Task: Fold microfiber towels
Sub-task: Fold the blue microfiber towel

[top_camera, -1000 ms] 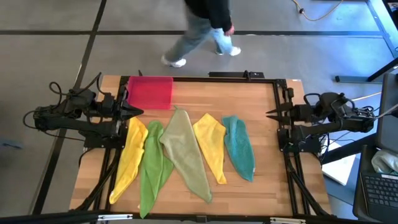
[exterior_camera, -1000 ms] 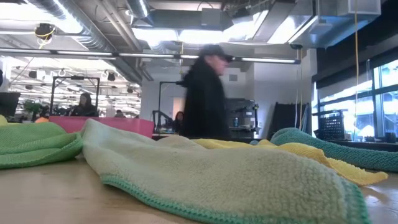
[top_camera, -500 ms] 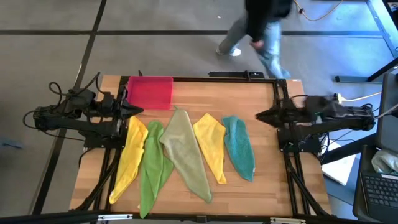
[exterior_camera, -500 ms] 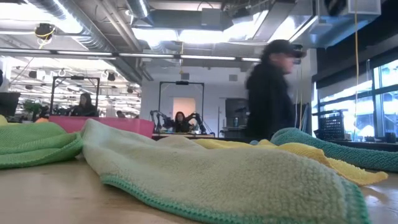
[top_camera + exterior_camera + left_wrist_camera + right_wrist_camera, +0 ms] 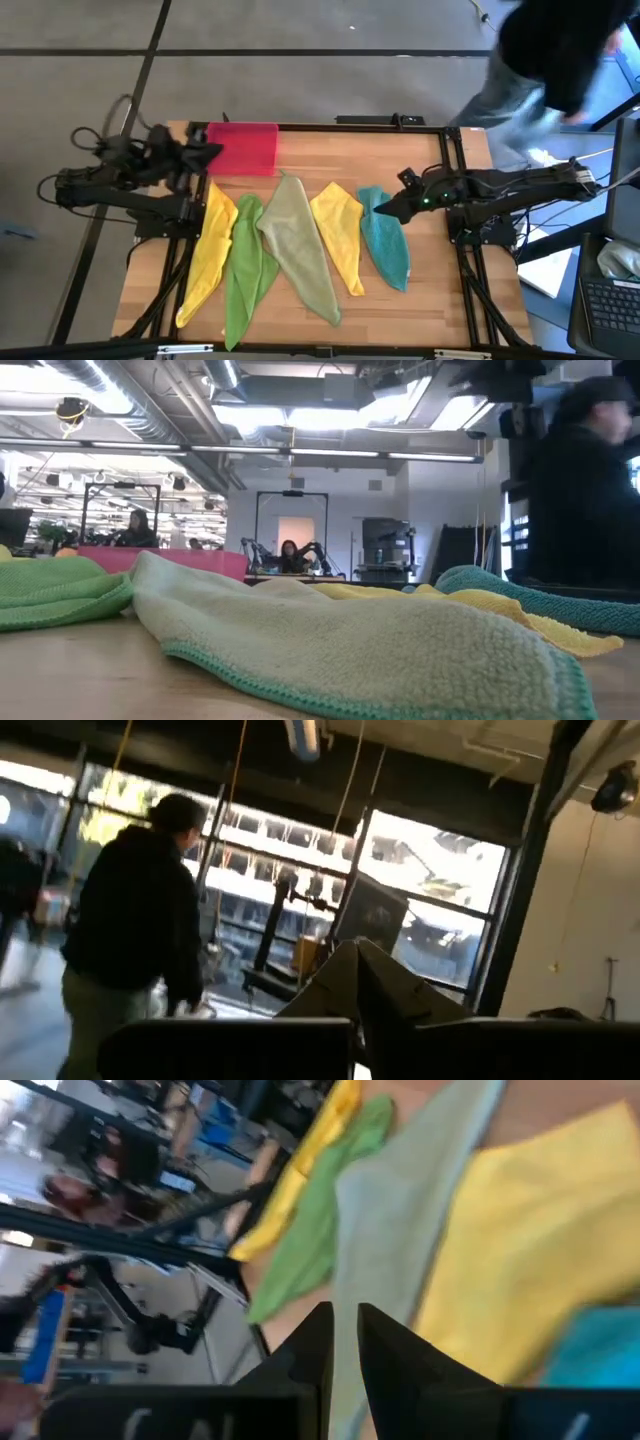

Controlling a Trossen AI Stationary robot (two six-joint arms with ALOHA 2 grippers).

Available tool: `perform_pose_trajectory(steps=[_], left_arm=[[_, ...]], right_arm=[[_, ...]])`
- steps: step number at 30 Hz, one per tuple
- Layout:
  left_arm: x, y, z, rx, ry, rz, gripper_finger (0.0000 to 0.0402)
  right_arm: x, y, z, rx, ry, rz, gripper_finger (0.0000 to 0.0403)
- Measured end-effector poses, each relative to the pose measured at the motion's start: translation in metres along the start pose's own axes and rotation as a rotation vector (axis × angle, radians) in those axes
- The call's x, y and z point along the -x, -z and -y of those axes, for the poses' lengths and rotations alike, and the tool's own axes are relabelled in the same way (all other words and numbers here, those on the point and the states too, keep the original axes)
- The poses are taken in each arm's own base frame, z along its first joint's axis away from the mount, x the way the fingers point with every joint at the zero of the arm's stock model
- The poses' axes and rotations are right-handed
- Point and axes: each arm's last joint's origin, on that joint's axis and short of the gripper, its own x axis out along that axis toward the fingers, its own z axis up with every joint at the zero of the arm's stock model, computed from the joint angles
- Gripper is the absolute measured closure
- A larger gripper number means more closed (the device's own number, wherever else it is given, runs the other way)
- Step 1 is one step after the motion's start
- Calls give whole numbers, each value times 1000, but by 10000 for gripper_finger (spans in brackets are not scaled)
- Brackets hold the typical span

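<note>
Five microfiber towels lie crumpled in a row on the wooden table: yellow (image 5: 205, 255), bright green (image 5: 245, 272), pale olive (image 5: 300, 250), yellow (image 5: 340, 238) and teal (image 5: 388, 242). The pale olive one (image 5: 330, 640) lies over the edge of the bright green one. My right gripper (image 5: 378, 210) hangs above the teal towel's far end, tilted down, its fingers (image 5: 345, 1320) a narrow slit apart with nothing between them. My left gripper (image 5: 212, 155) is shut, raised at the table's left edge beside the pink tray, pointing up into the room (image 5: 357, 948).
A rigid pink-red tray (image 5: 242, 148) lies at the table's far left. A person (image 5: 560, 50) walks past just beyond the table's far right corner, also seen in the low view (image 5: 590, 490). Bare wood lies between the tray and the far right corner.
My right gripper has reached from the table's right edge toward the middle and sunk, rolling about its own axis, and now stands over the teal towel's far end. My left gripper has risen and tipped upward. The person has walked from left to right behind the table.
</note>
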Motion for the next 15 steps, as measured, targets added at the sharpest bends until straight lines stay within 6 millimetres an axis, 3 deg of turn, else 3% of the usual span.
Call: perform_pose_trajectory(steps=[4,8,15], left_arm=[[-39,26,-1,121,-8,-75,401],[-73,46,-2,159,-5,-37,401],[-101,54,0,346,82,131,401]], right_arm=[[-6,-1,-1,0,-8,6,350],[-11,-4,4,120,53,54,350],[-12,-19,32,154,247,2,349]])
